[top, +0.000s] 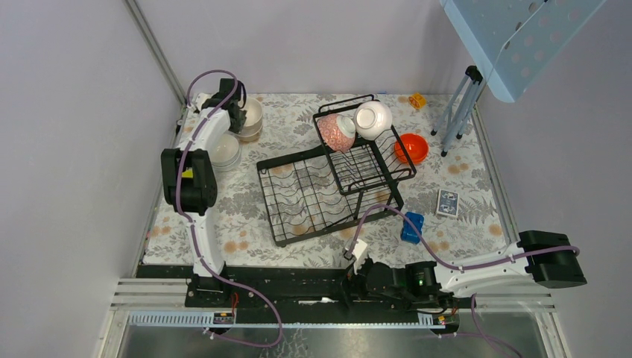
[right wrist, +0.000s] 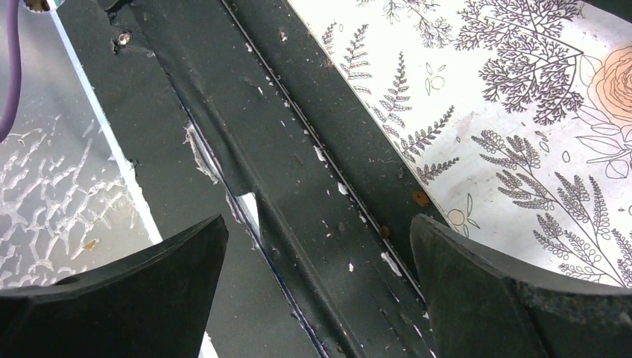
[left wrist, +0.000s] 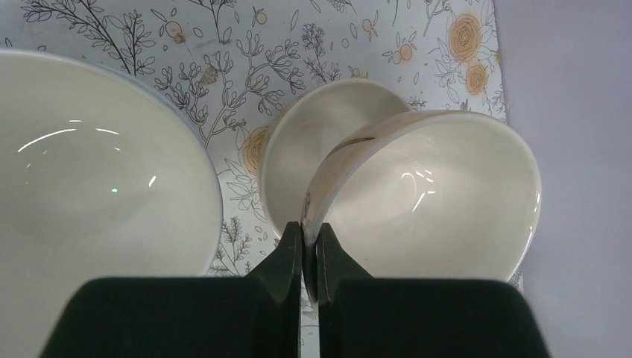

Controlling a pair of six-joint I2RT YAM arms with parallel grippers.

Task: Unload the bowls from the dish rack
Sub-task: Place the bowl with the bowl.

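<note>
**Hazard 1, slipping from a thin pinch.** Gripping the cream bowl (left wrist: 440, 194) by its rim only, steeply tilted, with most of its weight hanging to one side of the fingers. Probably twisting loose or dropping under any jolt.

**Hazard 2, striking ceramic on ceramic.** Hanging close against a second cream bowl (left wrist: 313, 142) at the far left corner of the worktop (top: 477, 205), with a large white bowl (left wrist: 89, 171) just beside. Risking a chip or a skid on a hard or off-centre release. Not possible to tell whether actually touching the second bowl.

**End effector, left gripper (left wrist: 308, 246).** Closing almost completely on the cream bowl's wall, one finger inside and one outside.

**End effector, right gripper (right wrist: 317, 246).** Standing spread to full width, holding nothing and touching nothing, hanging over the black rail (right wrist: 298, 171) at the near edge of the worktop.

**Task items.**
- Dish rack (top: 328, 186): sitting mid-worktop.
- Pink-patterned bowl (top: 337, 132) and round white bowl (top: 373, 118): lying in the upper basket, awaiting removal.
- Orange bowl (top: 411, 148): resting on the worktop just beside the rack's right side.
</note>
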